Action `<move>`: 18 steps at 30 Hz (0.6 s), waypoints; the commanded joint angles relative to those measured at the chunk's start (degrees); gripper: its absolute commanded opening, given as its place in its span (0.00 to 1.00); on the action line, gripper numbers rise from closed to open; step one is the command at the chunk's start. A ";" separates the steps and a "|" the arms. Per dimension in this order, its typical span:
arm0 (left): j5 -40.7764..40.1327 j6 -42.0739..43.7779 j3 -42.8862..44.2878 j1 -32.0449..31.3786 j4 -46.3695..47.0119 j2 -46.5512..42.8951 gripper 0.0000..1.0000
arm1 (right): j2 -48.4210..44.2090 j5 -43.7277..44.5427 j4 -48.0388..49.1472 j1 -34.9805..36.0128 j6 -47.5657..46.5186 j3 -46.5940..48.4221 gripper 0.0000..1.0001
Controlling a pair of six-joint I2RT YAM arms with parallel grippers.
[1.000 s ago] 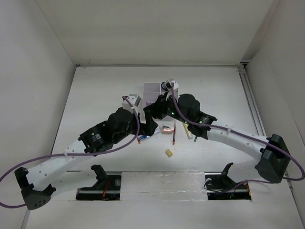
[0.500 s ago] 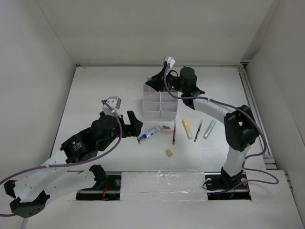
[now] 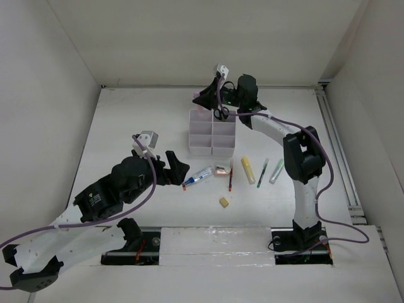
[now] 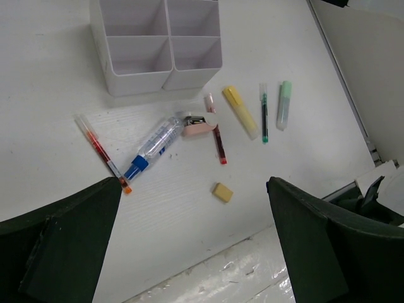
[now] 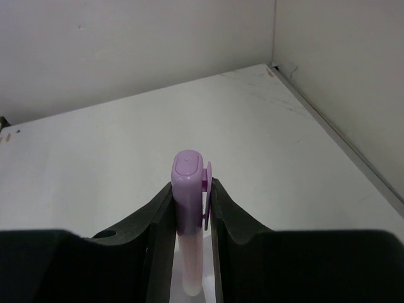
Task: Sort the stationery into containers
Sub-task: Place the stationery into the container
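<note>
Fingers (image 5: 158, 211) of the right end effector (image 5: 189, 196) are clamped on a purple-capped marker (image 5: 187, 169), which is held upright between them. From above, this end effector is seen over the far end of the white organizer (image 3: 201, 150). Black-handled scissors (image 3: 221, 113) are seen at the organizer's far right compartment, handles up.

The left end effector (image 4: 196, 246) is spread wide and nothing is gripped in it. It is held above the desk (image 3: 139, 113), off the organizer's near left corner.

The remaining stationery is laid out on the desk along the organizer's near side:
- A thin red pen (image 4: 101, 151) is placed nearest the organizer's left corner.
- A blue-white tube (image 4: 154, 145) is found just beside that pen, on its right.
- A small pink item (image 4: 199, 125) is set just in front of the organizer's right column, touching a dark red pen (image 4: 218, 137). What the pink item is cannot be told.
- A yellow highlighter (image 4: 240, 112), a thin dark pen (image 4: 264, 113) and a pale green highlighter (image 4: 284, 104) are ranged side by side beyond the organizer's near right corner, each apart from the next.
- A yellow eraser cube (image 4: 221, 192) is placed farthest from the organizer, well apart from the rest.
</note>
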 commanded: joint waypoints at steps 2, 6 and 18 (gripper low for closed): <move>2.74 2.08 -0.39 -0.02 3.23 -0.36 1.00 | 2.77 -3.45 -0.63 -1.17 -2.12 4.61 0.00; 5.47 3.31 -1.00 -0.02 4.46 -0.89 1.00 | 3.83 -2.40 -1.87 -1.17 -3.63 5.14 0.04; 6.00 3.31 -1.00 -0.02 4.99 -1.42 1.00 | 1.29 -3.01 -2.48 -1.08 -5.38 1.81 0.80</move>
